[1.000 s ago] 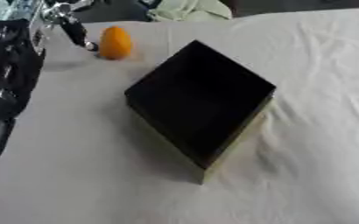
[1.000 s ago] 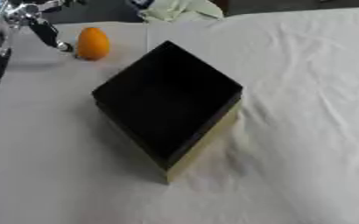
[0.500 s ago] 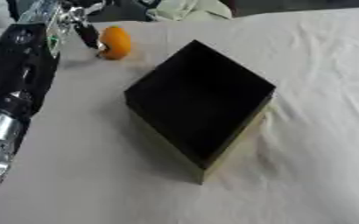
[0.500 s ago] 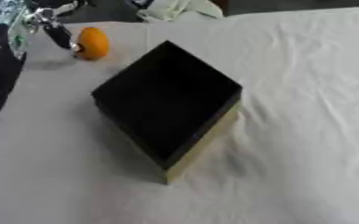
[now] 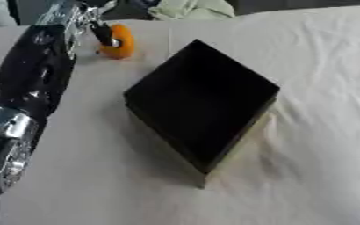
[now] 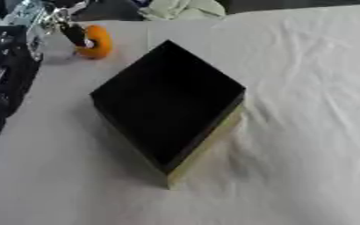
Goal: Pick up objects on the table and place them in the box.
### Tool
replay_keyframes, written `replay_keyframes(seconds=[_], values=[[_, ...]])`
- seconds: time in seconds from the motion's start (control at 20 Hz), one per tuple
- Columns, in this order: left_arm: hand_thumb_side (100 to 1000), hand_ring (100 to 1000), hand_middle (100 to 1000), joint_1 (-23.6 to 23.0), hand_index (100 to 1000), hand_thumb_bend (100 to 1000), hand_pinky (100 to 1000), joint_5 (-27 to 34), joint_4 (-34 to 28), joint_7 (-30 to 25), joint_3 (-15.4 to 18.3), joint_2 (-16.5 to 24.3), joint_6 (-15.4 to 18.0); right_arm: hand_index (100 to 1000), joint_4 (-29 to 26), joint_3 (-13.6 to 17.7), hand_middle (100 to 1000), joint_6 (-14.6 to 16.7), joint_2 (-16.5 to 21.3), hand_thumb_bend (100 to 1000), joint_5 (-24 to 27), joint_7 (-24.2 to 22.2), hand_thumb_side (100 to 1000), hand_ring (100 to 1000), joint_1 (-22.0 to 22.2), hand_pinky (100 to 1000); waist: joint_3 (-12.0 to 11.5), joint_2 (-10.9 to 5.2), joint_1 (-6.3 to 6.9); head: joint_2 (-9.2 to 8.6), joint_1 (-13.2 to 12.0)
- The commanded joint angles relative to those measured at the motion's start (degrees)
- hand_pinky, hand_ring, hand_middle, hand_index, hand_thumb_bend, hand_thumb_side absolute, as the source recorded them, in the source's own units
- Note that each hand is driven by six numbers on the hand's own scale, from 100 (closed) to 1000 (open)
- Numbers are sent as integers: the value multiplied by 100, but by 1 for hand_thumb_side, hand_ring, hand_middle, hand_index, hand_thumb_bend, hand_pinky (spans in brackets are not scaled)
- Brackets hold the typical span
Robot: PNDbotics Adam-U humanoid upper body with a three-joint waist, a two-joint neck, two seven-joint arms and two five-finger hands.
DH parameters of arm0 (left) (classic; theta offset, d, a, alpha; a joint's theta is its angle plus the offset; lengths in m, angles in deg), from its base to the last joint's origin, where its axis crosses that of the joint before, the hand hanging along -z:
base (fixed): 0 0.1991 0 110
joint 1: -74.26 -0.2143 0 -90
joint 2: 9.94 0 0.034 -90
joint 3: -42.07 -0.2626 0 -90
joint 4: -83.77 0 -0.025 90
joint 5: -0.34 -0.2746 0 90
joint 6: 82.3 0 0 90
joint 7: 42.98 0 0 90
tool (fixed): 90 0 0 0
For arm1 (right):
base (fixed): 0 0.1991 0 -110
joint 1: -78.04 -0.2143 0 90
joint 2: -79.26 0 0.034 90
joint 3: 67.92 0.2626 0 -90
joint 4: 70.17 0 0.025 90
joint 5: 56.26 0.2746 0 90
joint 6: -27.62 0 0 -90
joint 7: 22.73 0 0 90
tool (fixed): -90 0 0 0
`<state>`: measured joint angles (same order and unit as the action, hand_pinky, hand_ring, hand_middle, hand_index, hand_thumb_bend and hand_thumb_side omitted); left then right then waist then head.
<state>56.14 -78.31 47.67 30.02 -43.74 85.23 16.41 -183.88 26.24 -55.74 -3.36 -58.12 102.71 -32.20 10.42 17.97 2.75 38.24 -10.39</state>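
On the white table [image 5: 321, 66] sits the big black box [image 5: 202, 103], open on top, with lots of free room around it. Up in the far left corner, my left hand [image 5: 99, 26] has its fingers touching the small orange ball [image 5: 120, 41]. I cannot tell if they are closed. I think the ball is light, round and may roll, so I should hold both sides.

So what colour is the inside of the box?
Black inside the box, with a pale tan outer wall; the right eye view shows it best.
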Motion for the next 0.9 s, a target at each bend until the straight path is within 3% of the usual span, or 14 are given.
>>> replay_keyframes(seconds=[0.05,0.55,0.9], values=[[100,849,914,165,956,484,680,-68,36,-141,75,111,-69,859,-88,28,666,-1,87,292,7,10,1000,750,-70,770,1,-82,-7,-69,-8],[100,799,838,90,863,420,609,-51,279,-693,87,154,-110,859,-88,31,666,-13,61,290,-5,50,1000,751,-68,770,5,-50,29,-45,-2],[100,611,649,17,680,369,376,105,335,-719,112,158,-109,859,-88,49,667,-25,42,290,-7,72,1000,752,-47,771,21,-56,35,-42,2]])
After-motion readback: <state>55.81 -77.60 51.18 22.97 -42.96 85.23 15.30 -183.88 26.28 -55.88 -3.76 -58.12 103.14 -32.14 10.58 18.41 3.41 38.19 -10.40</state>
